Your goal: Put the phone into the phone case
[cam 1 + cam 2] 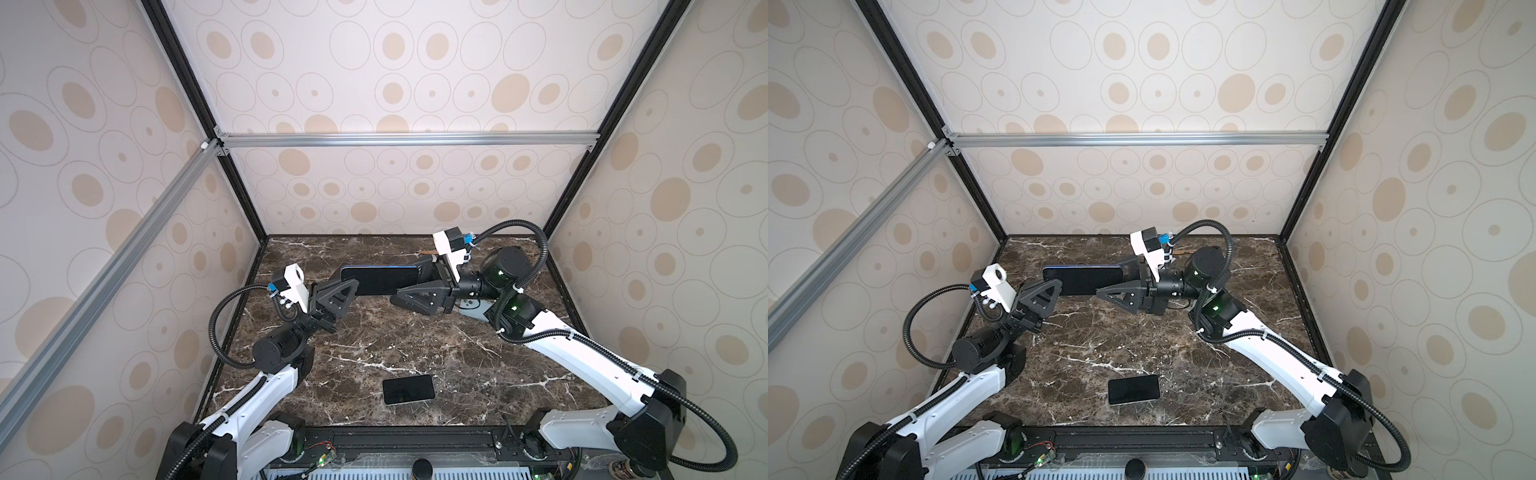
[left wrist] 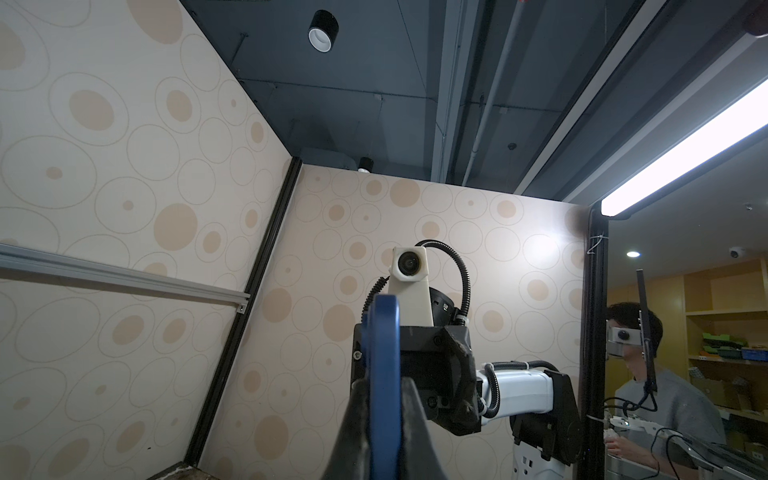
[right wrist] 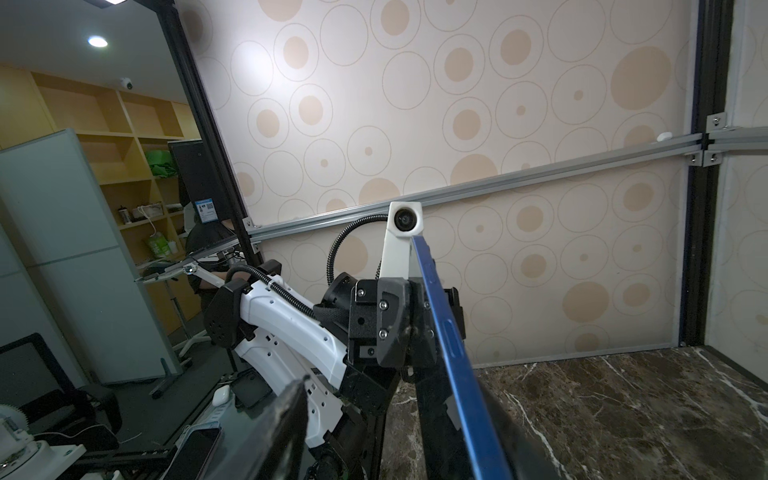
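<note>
1. L pincer (image 1: pixel 351 286): clenched on one short end of blue-edged dark rectangular phone, carried in mid-air roughly upright on its long edge, clear of dark marble worktop (image 1: pixel 457 365).
2. R pincer (image 1: pixel 409 282): released, jaws parted w/ opposite end of phone between them. In R wrist view, blue edge lying along one finger, other finger well apart.
3. Black-faced, pale-rimmed slab phone (image 1: pixel 408 389): flat on worktop, dark face up, well below both pincers & toward robot's base from them, untouched.
4. Prob. step in hand: re-gripping or turning phone btwn pincers. No insertion yet.
5. To do well: hold L clench steady, no wrist roll while R loose. Phone rigid, so won't bow, but could pivot on a single end grip.
6. If closing R: centre jaws on rim first, close slowly.
7. If backing R off: pull straight along phone's length, to avoid dragging it out of L via the touching finger.
8. Aim: phone into the phone case.
</note>
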Robot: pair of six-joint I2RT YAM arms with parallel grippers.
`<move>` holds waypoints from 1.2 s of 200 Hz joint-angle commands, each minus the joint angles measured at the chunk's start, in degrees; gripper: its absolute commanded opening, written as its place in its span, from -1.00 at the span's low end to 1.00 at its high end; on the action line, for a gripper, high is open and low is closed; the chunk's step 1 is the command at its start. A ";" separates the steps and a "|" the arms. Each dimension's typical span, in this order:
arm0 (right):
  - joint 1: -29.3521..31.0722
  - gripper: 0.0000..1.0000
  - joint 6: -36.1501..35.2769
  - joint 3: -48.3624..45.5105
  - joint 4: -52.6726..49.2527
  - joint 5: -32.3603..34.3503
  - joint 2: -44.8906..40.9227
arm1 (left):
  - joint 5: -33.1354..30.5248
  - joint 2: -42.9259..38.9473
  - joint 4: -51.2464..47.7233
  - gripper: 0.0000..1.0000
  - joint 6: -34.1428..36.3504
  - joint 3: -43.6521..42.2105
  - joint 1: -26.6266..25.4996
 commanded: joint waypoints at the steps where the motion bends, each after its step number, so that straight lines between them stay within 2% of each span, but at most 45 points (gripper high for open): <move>1: 1.02 0.00 -0.76 -0.86 0.45 -2.28 -1.23 | -3.20 -0.36 13.75 -1.00 0.80 0.51 0.84; 14: 1.01 -0.12 -0.91 -1.02 0.32 -2.27 -1.27 | -3.41 -0.09 13.72 -1.00 0.71 0.42 0.88; 76: 1.04 -0.99 -0.74 -0.70 1.08 -2.69 -2.15 | -4.49 1.15 13.77 -1.00 0.68 -0.06 1.32; 118: 1.05 -1.00 -3.83 -1.78 -1.42 -1.08 -4.75 | -3.81 2.87 13.77 -1.00 0.44 0.31 1.59; 123: 1.05 -0.83 -4.44 -1.96 -2.01 -0.73 -5.03 | -3.49 2.87 13.77 -1.00 0.58 0.39 1.59; 134: 1.06 -0.20 -5.56 -2.26 -3.81 0.21 -5.31 | -3.21 2.66 13.77 -1.00 0.99 0.42 1.59; 141: 1.06 -0.03 -5.97 -2.41 -4.31 0.52 -5.40 | -3.14 2.45 13.77 -1.00 1.35 0.34 1.59; 172: 1.05 0.15 -5.21 -2.28 -4.24 0.34 -4.33 | -3.17 1.22 13.77 -1.00 2.64 -0.11 1.59; 207: 1.06 0.46 -4.23 -2.44 -3.74 0.08 -3.21 | -3.13 -0.23 13.77 -1.00 2.56 -0.12 1.60; 240: 1.07 0.48 -2.55 -2.92 -2.06 0.55 -2.57 | -3.42 -1.23 13.76 -1.00 2.42 -0.27 1.60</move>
